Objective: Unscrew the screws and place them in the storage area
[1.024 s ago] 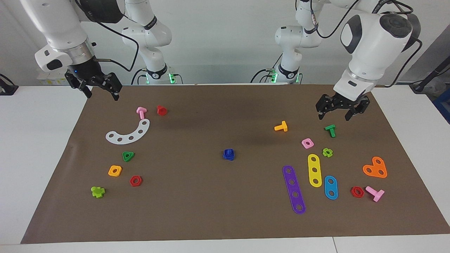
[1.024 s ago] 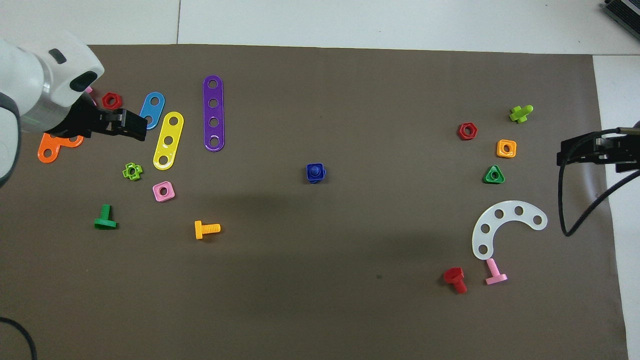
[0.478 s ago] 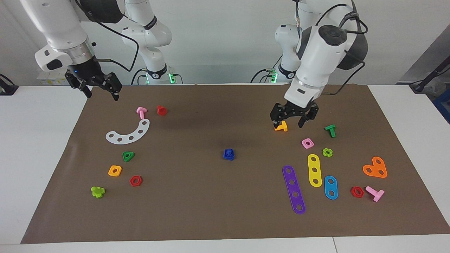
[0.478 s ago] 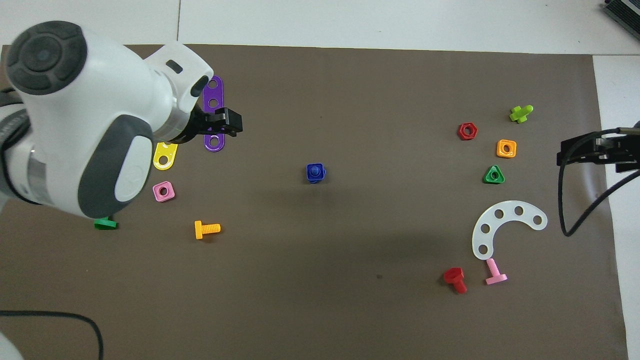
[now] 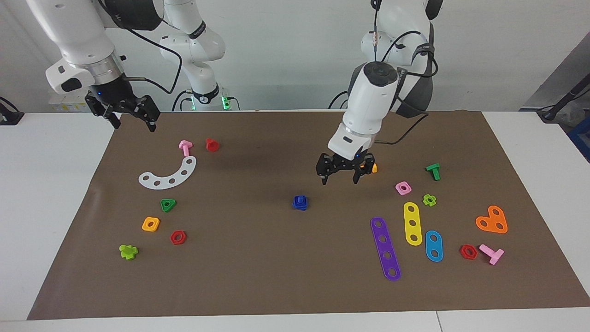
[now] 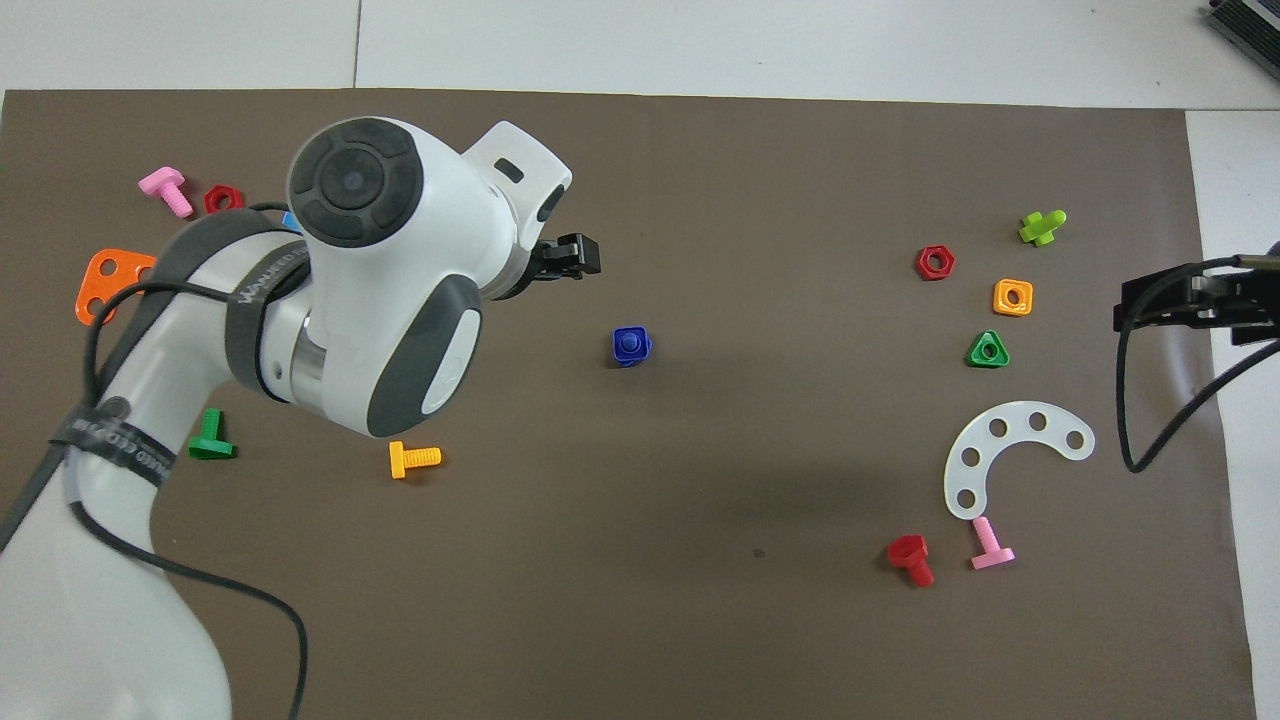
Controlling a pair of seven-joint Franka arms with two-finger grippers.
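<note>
The blue screw [image 5: 300,202] stands in its nut at the middle of the brown mat [image 5: 258,276]. The left gripper [image 5: 339,174] hangs above the mat, fingers spread and empty. The right gripper [image 5: 133,119] waits above the mat's edge at its own end, fingers spread.
</note>
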